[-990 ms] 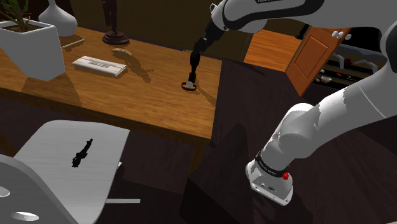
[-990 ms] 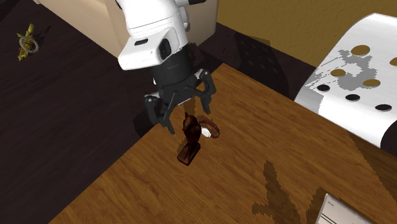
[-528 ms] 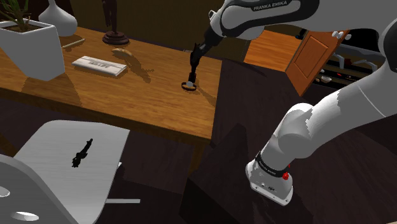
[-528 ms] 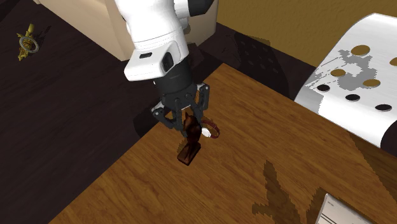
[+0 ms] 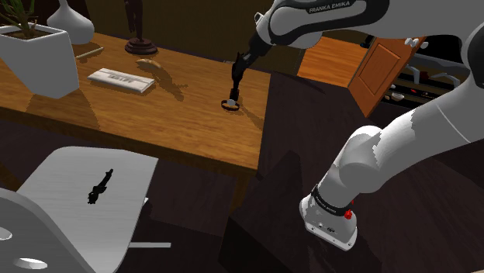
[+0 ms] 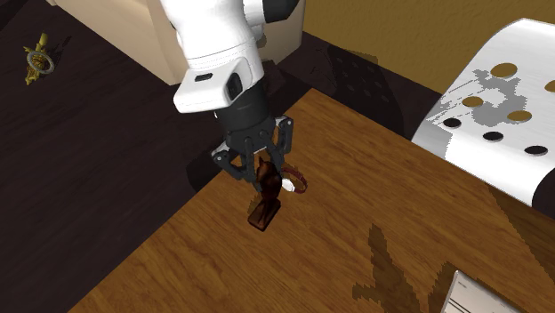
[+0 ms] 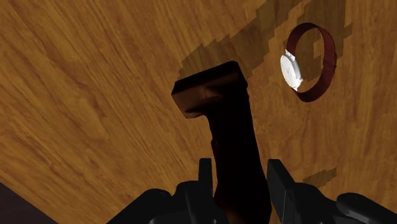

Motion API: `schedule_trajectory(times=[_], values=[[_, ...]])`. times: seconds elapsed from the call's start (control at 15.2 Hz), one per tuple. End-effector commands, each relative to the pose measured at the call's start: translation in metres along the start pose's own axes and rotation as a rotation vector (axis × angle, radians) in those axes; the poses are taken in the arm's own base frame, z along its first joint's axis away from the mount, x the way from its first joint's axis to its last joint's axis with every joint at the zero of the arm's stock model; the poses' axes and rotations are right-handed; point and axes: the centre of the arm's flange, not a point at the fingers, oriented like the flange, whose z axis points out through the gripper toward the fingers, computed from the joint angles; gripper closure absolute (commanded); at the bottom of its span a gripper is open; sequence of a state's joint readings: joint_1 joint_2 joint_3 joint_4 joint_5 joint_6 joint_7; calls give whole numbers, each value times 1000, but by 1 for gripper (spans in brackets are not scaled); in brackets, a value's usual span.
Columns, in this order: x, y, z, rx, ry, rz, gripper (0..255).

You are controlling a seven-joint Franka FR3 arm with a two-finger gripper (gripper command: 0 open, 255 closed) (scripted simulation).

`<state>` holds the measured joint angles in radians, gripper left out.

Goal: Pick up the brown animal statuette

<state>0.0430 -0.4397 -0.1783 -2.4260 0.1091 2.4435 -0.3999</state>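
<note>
Warm brown wooden worktop [image 5: 155,116], long, plank-grained. White Franka arm [image 5: 326,19] reaches over the worktop's stand-side edge, wrist slanting down. White moulded chair [image 6: 485,147] with round holes stands beyond the worktop in the second exterior view.

All-black two-finger tool [image 6: 258,169] is drawn narrow, clasping the dark brown animal statuette [image 6: 264,203]. In the wrist view both black fingers [image 7: 205,175] lie against the dark body, no gap seen on either flank. Judged: grip made, lift not yet begun.

Statuette stands near the stand-side edge, toward a corner of the worktop, on a small flat rectangular foot. The foot appears to sit on the wood, its shadow joined to it.

Key relation: the statuette's long axis is upright and runs up into the tool, which comes in at a slant from the edge side and holds the upper part. By my reckoning the coming move is a plain vertical pull along that axis. Sideways drift would lever so tall a piece between the fingers.

Dark red-brown wristwatch [image 7: 291,70] with a white face lies just beside the foot, not touching it, clear of both fingers. It should stay put if the rise is straight.
</note>
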Motion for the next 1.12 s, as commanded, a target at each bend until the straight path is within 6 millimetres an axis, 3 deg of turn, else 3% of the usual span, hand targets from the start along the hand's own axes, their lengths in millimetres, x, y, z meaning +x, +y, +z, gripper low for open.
schedule_trajectory(times=[0.0, 0.92, 1.06], values=[[2, 1, -4, 0, -2, 1, 255], [36, 1, -70, 0, -2, 1, 255], [36, 1, -70, 0, -2, 1, 255]])
